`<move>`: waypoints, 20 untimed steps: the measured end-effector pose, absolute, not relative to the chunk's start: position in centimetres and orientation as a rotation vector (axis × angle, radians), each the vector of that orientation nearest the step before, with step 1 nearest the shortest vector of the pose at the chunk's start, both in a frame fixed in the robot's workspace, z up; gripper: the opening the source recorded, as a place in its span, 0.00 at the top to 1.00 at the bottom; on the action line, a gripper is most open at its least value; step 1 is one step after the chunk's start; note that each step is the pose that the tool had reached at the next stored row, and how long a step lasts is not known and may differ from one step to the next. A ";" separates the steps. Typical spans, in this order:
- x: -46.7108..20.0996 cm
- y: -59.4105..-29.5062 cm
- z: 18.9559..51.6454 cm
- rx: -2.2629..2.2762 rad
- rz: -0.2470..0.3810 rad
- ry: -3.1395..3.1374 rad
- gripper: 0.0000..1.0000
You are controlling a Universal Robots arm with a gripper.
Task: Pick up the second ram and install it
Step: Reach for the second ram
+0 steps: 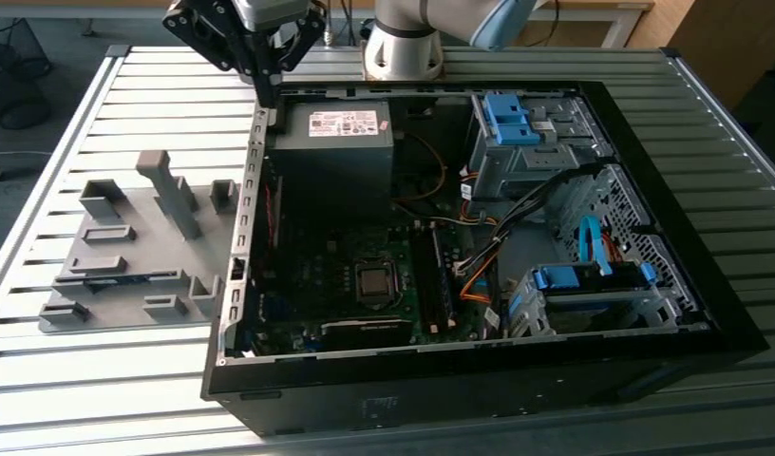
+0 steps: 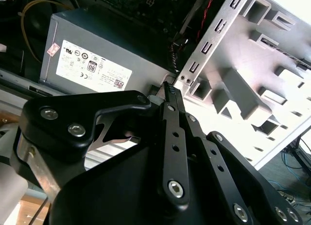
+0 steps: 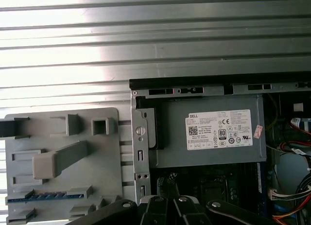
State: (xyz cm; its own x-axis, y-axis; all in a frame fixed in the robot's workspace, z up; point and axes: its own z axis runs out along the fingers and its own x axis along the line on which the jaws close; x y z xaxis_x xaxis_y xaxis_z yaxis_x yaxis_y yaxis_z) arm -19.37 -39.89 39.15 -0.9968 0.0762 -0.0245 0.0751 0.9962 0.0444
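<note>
While the second ram [image 3: 43, 196] lies in the grey fixture [image 3: 48, 137], the gripper [image 1: 270, 98] hangs closed and empty over the computer case [image 1: 489, 389] edge

Open case [image 1: 489, 385] rests on slatted table [image 1: 84, 399]. Power supply [image 1: 330, 157] sits inside, label up. Grey fixture [image 1: 122, 252] lies beside case, at exterior view's left.

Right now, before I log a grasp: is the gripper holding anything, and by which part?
Nothing is held. The gripper is shut and empty above the case edge; the ram lies in the grey holder.
</note>
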 end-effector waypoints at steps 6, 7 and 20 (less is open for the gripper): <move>-19.6 -39.9 39.1 0.118 0.068 3.112 0.90; -19.7 -39.9 39.1 0.118 0.068 3.112 0.90; -20.3 -39.9 39.1 0.118 0.068 3.113 0.90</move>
